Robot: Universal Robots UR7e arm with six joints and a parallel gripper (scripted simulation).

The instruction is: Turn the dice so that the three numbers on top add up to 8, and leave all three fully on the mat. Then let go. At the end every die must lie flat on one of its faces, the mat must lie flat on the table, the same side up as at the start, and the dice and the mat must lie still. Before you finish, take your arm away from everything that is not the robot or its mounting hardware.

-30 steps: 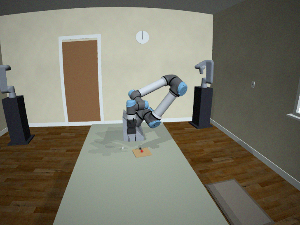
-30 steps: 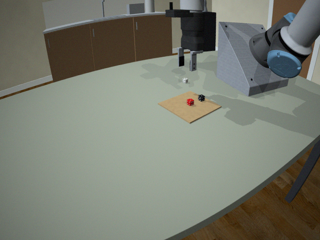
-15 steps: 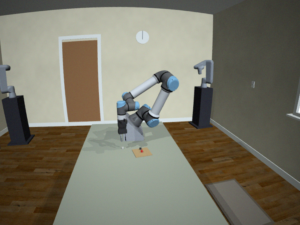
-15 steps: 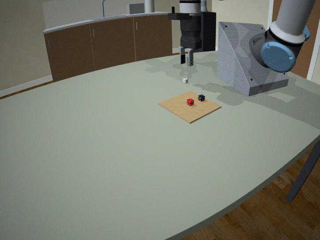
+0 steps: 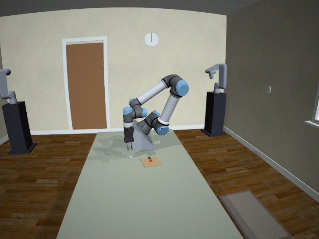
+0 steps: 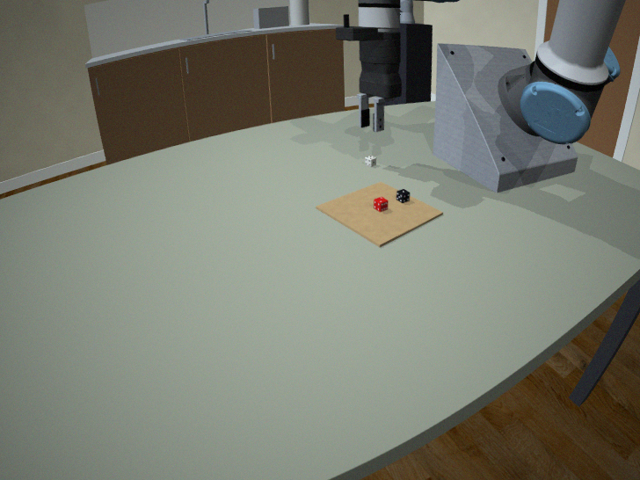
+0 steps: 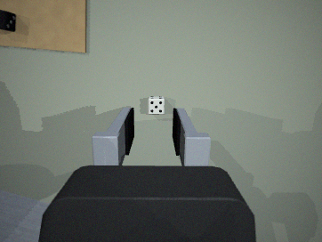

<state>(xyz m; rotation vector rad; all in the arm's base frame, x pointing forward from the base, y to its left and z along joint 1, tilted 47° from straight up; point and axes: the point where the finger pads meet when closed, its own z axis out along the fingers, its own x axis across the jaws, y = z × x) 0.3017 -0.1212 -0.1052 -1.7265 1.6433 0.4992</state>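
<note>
My gripper (image 5: 129,149) (image 6: 371,127) (image 7: 153,122) is open, with nothing between its fingers, and hangs above the table. The white die (image 5: 130,156) (image 6: 370,161) (image 7: 156,106) lies on the table beside the mat; in the wrist view it appears just beyond the fingertips, with five pips on its large visible face. The red die (image 5: 150,160) (image 6: 380,204) and the black die (image 5: 149,157) (image 6: 403,195) (image 7: 7,20) lie on the tan mat (image 5: 145,164) (image 6: 380,232) (image 7: 67,27), a little apart. The mat lies flat. The top numbers of the red and black dice are too small to tell surely.
The grey table (image 5: 139,200) (image 6: 207,289) (image 7: 249,53) carries the mat. The robot's slanted metal base (image 5: 141,142) (image 6: 465,134) stands behind the mat, to the right of the gripper in the exterior view. The arm's shadows fall across the table around the white die.
</note>
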